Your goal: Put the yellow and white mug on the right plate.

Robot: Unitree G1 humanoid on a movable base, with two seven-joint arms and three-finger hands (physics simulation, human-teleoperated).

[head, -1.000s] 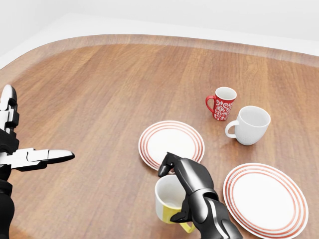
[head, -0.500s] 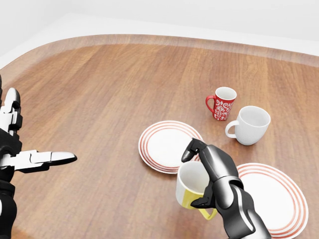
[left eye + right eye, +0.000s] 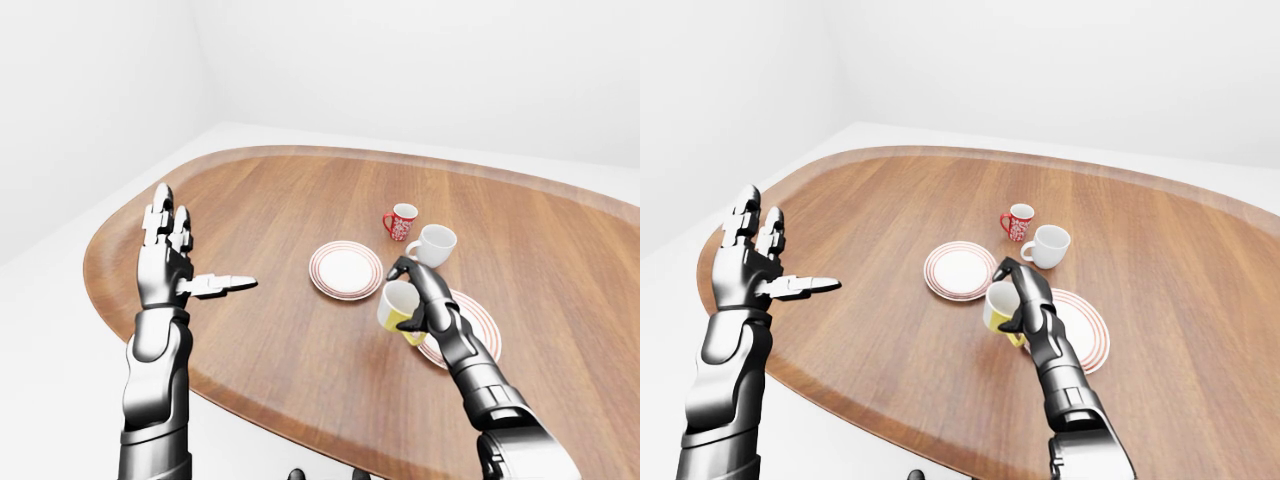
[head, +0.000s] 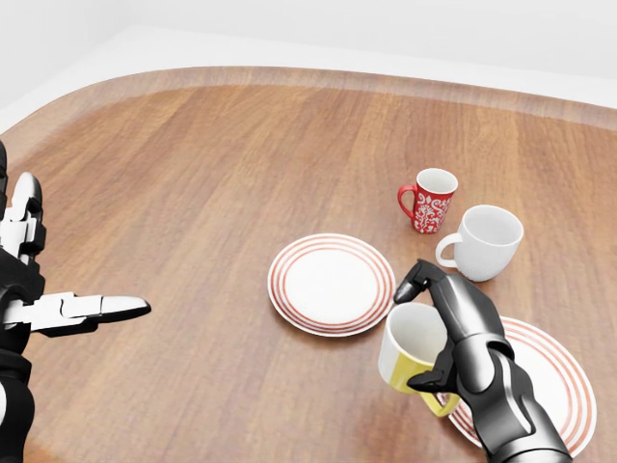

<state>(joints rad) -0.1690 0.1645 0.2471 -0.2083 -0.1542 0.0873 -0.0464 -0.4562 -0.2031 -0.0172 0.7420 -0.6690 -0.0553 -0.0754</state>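
The yellow and white mug hangs above the table at the left rim of the right plate, tilted a little, handle toward the view's bottom. My right hand is shut on it, fingers wrapped over its rim and side. The right plate is white with red rings and partly hidden by my forearm. Far to the left my left hand is open, fingers spread, holding nothing.
A second red-ringed plate lies left of the mug. A red patterned mug and a white mug stand above the right plate. The wooden table's rounded edge runs along the top and left.
My right hand has carried the mug to the right, from below the left plate to the left rim of the right plate. The left hand has barely moved.
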